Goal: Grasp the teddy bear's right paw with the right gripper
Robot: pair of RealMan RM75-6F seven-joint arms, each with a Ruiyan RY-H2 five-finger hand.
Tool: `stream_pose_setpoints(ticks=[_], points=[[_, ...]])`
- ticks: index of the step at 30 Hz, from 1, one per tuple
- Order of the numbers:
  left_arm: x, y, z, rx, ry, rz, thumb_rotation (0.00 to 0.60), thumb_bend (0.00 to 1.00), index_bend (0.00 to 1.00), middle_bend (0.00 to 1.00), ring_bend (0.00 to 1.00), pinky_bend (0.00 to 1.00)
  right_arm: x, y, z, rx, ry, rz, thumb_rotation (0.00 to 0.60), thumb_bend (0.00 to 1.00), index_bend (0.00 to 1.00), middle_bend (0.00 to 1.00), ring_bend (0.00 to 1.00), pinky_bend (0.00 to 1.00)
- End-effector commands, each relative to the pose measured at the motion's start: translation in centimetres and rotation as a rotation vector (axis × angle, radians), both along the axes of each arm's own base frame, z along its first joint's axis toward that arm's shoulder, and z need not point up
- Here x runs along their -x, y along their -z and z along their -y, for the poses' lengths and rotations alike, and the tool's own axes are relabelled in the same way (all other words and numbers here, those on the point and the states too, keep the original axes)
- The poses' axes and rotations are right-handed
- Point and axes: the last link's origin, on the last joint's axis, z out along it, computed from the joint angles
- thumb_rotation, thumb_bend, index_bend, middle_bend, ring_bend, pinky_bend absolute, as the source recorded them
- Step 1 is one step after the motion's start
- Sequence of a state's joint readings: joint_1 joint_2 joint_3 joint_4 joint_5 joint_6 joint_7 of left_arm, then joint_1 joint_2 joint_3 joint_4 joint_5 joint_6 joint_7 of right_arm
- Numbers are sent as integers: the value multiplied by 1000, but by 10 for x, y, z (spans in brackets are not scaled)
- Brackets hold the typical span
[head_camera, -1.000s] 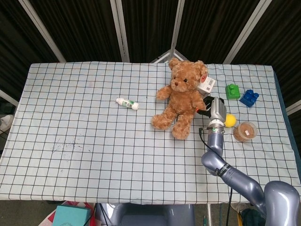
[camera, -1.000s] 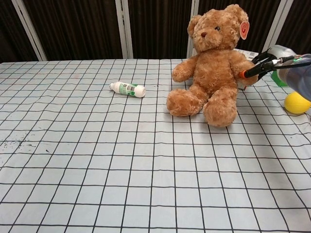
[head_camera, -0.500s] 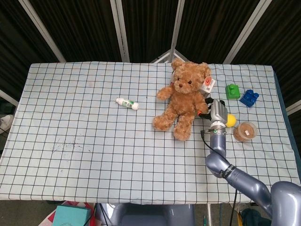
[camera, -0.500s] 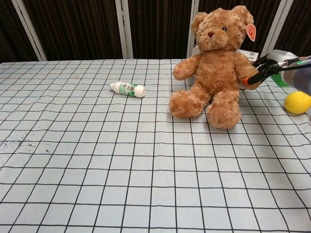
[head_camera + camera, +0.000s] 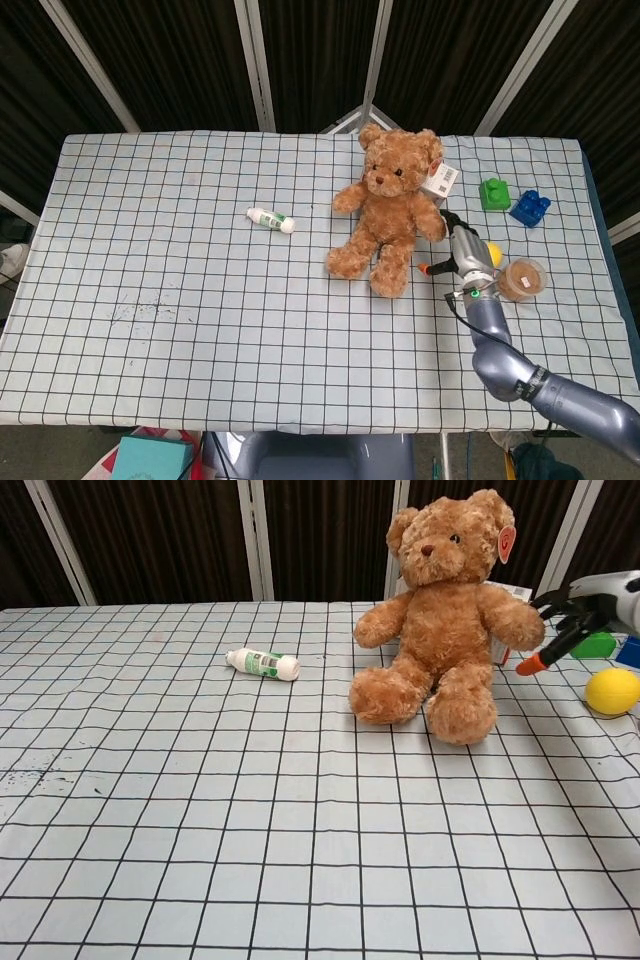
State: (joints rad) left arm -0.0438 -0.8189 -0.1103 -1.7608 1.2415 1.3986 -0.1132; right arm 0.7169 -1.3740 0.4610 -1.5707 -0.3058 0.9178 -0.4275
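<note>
A brown plush teddy bear [image 5: 389,213] sits on a white tablecloth [image 5: 180,300] with a black grid pattern, a red-and-white tag [image 5: 506,542] on its ear. At its nine o'clock lies a white bottle [image 5: 270,220] with a green label. At three o'clock are a green block [image 5: 493,193], a blue block [image 5: 529,208], a yellow ball [image 5: 612,691] and a clear cup [image 5: 521,280] of brown contents. The right hand [image 5: 462,252] is silver with black fingers [image 5: 556,600], one orange-tipped.

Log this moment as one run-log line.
right hand: open, apart from paw | teddy bear: seated upright, ungrasped | left hand: not in view
</note>
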Motion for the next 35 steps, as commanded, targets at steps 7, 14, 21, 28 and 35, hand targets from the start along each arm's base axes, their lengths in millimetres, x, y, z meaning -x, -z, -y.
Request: stream_pose_setpoints(ticks=[7,14,21,28,35], points=[[-2,0,2,7,13,8,600,173,220,62,12,136,63,-72,-94,149,74,-299,600,198,0,48,43,0],[-6,3,5,22,29,6,600,173,220,62,12,136,91,-81,-168,307,-9,-349,600,197,0,48,44,0],[-8,4,10,23,36,-3,600,173,220,62,12,136,120,-84,-203,385,-204,-509,600,197,0,48,44,0],[-8,4,10,20,36,-9,600,173,220,62,12,136,139,-92,-212,324,-362,-686,600,197,0,48,45,0],[-11,10,8,45,47,-26,600,173,220,62,12,136,144,-99,-217,268,-394,-696,600,197,35,48,44,0]])
